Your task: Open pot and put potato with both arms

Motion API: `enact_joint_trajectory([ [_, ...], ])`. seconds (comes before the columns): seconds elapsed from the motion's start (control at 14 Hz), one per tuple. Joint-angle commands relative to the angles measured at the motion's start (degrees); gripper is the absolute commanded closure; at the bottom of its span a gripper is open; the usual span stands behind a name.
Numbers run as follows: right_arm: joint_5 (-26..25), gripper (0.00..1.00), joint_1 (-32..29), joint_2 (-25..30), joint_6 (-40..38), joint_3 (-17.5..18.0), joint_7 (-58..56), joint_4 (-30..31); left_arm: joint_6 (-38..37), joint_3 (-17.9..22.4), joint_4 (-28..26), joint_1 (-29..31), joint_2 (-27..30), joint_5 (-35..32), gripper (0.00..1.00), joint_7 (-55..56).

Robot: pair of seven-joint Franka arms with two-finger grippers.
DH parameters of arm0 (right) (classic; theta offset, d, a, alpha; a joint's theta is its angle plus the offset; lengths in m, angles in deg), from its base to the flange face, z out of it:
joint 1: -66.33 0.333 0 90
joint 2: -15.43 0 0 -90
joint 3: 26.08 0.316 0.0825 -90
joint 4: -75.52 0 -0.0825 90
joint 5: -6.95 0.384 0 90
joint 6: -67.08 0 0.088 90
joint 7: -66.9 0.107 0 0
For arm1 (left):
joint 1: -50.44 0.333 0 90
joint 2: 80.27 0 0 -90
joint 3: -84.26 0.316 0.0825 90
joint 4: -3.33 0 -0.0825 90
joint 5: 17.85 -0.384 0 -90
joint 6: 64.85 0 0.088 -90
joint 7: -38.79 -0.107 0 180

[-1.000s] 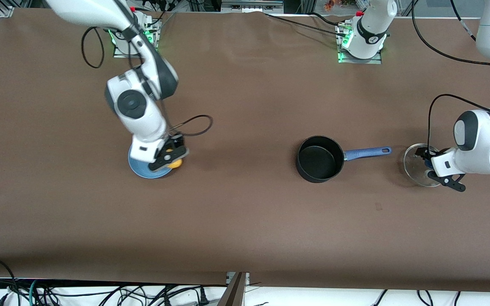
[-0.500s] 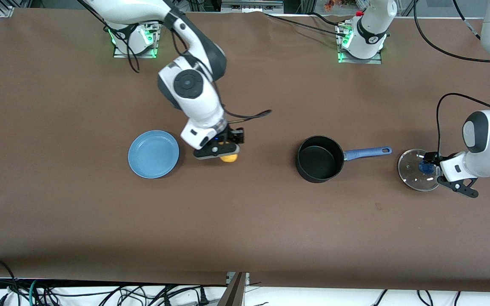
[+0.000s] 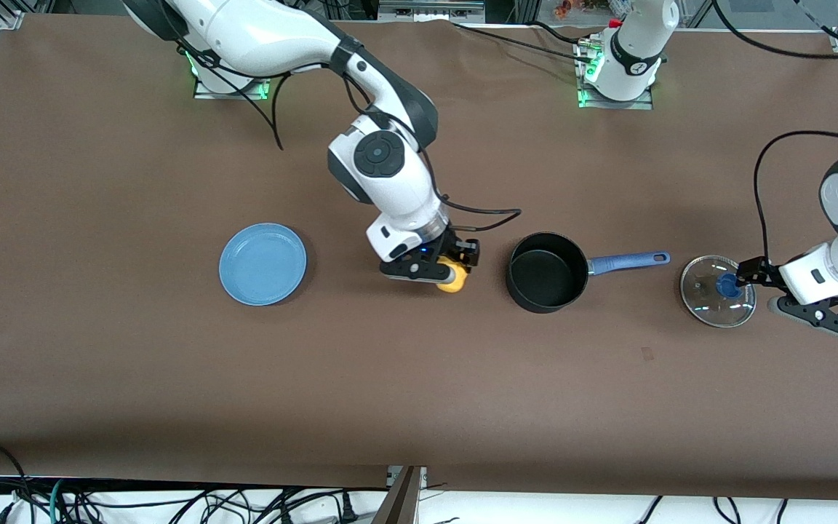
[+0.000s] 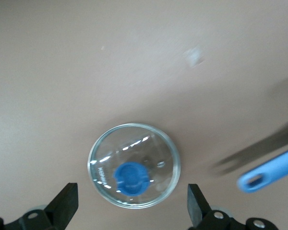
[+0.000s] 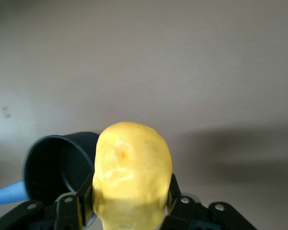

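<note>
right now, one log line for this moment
left gripper: open over lid | right gripper: holds potato beside pot

Two white jointed arms with dark grey joint bands and round grey caps; black cables loop off each wrist. Each base glows green. The right end effector (image 3: 439, 271) and left end effector (image 3: 790, 295) are black, with small silver screws

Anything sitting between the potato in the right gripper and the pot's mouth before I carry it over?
Nothing: in the front view only bare brown table separates the potato, held in the right gripper, from the open pot.
</note>
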Motion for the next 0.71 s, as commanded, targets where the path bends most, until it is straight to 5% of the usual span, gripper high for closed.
enact_joint_trajectory([
  [0.0,0.5,0.8,2.4,-3.5,3.6,0.0,2.5,-4.5,-3.2,-4.4,-0.9,-0.1,3.7,0.3,0.0,8.7],
  [0.43,0.6,0.81,6.0,-6.0,15.2,0.0,4.0,-4.6,-7.5,-6.6,4.0,0.7,5.1,1.2,0.0,15.5],
  [0.64,0.6,0.81,8.5,-8.3,19.9,0.0,5.4,-4.6,-21.9,-6.5,16.9,1.5,6.7,1.3,0.0,15.6],
])
